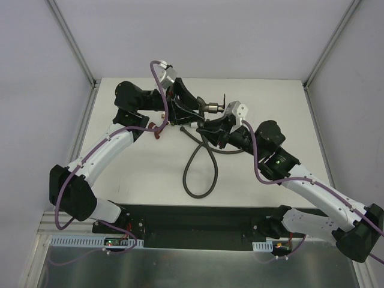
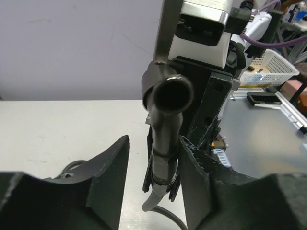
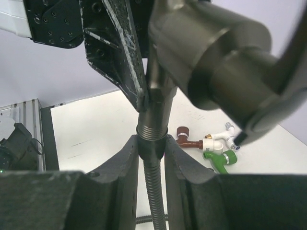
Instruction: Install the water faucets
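Observation:
The dull grey metal faucet (image 1: 213,108) with its lever handle is held in the air above the back middle of the table. Its open spout faces the left wrist view (image 2: 170,93), and it fills the top of the right wrist view (image 3: 216,62). My right gripper (image 1: 208,127) (image 3: 151,146) is shut on the end fitting of the dark flexible hose (image 3: 153,191), just under the faucet's thread. My left gripper (image 1: 193,115) (image 2: 154,143) straddles the faucet body. Its right finger (image 2: 194,182) is against the body and its left finger (image 2: 112,177) stands apart. Red (image 3: 184,136), white (image 3: 218,139) and green (image 3: 221,160) faucets lie together on the table.
The hose (image 1: 201,177) hangs down and loops across the white table (image 1: 270,102) toward the near edge. The red faucet (image 1: 157,131) lies beside my left forearm. A white basket (image 2: 268,64) and loose clutter sit beyond the table's right side.

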Controlling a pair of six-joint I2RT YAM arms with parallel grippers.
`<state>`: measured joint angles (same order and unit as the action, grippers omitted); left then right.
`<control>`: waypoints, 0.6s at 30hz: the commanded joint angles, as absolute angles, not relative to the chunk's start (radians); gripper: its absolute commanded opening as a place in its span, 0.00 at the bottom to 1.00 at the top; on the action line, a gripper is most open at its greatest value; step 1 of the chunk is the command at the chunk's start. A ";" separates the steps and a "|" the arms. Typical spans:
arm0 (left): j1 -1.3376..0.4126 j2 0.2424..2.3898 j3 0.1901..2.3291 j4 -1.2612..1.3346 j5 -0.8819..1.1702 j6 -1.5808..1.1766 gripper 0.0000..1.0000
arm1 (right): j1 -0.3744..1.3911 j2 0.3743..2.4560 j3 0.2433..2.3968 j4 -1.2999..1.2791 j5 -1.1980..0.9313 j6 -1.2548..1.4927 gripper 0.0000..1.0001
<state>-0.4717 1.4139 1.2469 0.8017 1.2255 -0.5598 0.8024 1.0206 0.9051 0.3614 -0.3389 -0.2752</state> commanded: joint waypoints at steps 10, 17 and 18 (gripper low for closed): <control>-0.529 1.246 1.094 0.845 1.008 -0.453 0.00 | 0.799 1.011 0.959 0.442 -0.302 -0.281 0.02; -0.699 1.129 1.065 0.476 0.686 -0.078 0.00 | 0.799 1.014 0.959 0.443 -0.278 -0.278 0.01; -0.716 1.117 1.062 0.465 0.645 -0.065 0.00 | 0.799 1.012 0.957 0.443 -0.275 -0.278 0.02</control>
